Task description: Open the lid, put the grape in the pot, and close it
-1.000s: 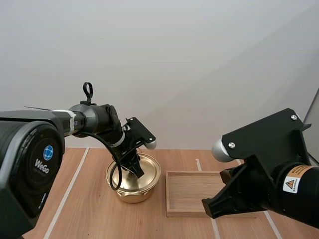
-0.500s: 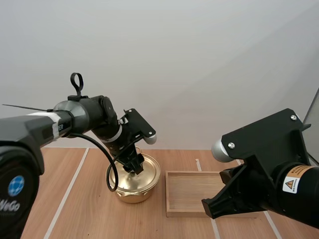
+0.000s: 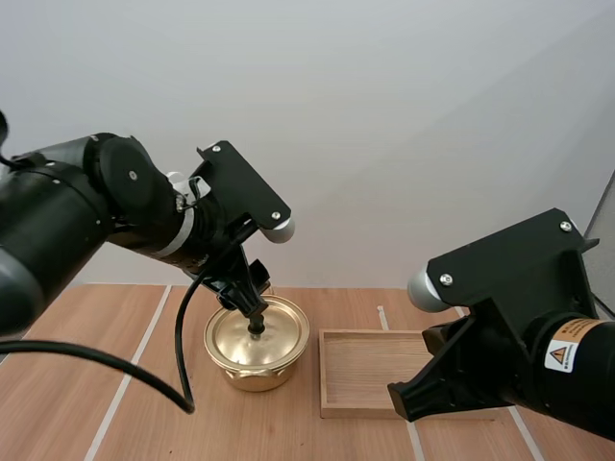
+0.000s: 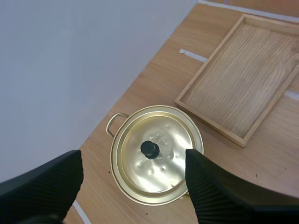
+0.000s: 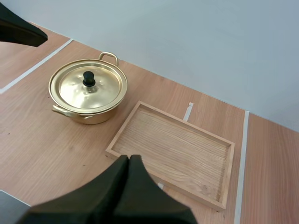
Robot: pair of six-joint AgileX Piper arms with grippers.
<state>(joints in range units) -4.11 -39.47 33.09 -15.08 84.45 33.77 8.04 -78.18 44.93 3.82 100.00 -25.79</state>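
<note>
While the lid point(image 4: 163, 154) sat closed on the gold pot point(image 5: 88, 115), its black knob point(image 4: 149, 149) upright at the centre, the pot stood on the wooden table point(image 5: 42, 144) near the wooden tray point(image 5: 177, 149), to the tray's left in the high view. The left gripper point(image 4: 133, 153) hung above the lid with its two fingers spread wide, holding nothing. The right gripper point(image 5: 129, 161) was over the tray's near edge, fingers pressed together into one dark wedge, gripping nothing

Lid point(image 4: 163, 161) on pot point(image 5: 88, 116) — wooden tray point(image 5: 173, 151) just beside, to its right
</note>
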